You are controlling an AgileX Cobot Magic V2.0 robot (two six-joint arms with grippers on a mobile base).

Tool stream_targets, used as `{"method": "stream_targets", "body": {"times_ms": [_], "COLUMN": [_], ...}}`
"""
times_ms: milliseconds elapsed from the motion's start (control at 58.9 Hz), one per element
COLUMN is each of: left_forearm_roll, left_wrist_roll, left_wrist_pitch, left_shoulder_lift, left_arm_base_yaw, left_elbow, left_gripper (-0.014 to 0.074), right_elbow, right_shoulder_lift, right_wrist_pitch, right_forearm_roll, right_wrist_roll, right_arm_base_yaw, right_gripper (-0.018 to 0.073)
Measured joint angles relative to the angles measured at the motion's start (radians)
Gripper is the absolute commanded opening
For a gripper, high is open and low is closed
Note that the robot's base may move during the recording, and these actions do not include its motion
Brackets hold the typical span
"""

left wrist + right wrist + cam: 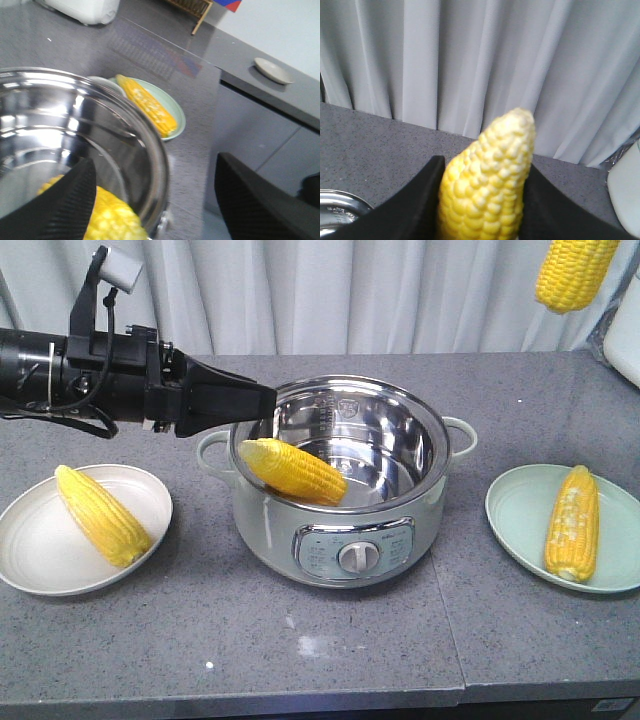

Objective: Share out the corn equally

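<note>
A corn cob (295, 470) leans inside the steel pot (400, 415), its end resting on the near left rim. My left gripper (264, 412) stands open at that rim. In the left wrist view its gripper (160, 200) straddles the pot wall (150, 150), with one finger inside above that corn (110, 217) and the other outside. My right gripper (487, 210) is shut on another cob (490, 175), which hangs high at the upper right (573, 270). One cob (100, 515) lies on the white plate (30, 560), one (572, 523) on the green plate (515, 510).
A white appliance (627, 335) stands at the table's far right edge. A small dish (272, 70) sits on a separate counter. Grey curtains (445, 60) hang behind the table. The table's front edge (300, 702) runs well below the pot.
</note>
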Motion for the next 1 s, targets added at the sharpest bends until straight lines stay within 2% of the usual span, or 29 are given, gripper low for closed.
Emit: {"method": "stream_targets", "body": {"times_ms": [458,713,1002], "left_forearm_roll": [0.0,0.0,0.0], "left_wrist_roll": [0.187,0.237,0.249], "left_wrist_pitch": [0.016,0.025,0.051], "left_shoulder_lift": [0.0,0.0,0.005], "left_arm_base_yaw": [-0.008,-0.058,-0.061], "left_elbow": [0.0,0.0,0.0], "left_gripper": [0.0496,0.0496,0.0496], "right_elbow": [0.0,0.0,0.0], "right_shoulder_lift": [0.0,0.0,0.0], "right_wrist_pitch": [0.001,0.0,0.0], "right_forearm_roll": [0.001,0.0,-0.001], "right_wrist_roll": [0.002,0.002,0.002], "right_arm_base_yaw": [0.0,0.0,0.0], "right_gripper": [-0.0009,-0.0009,-0.0009]}}
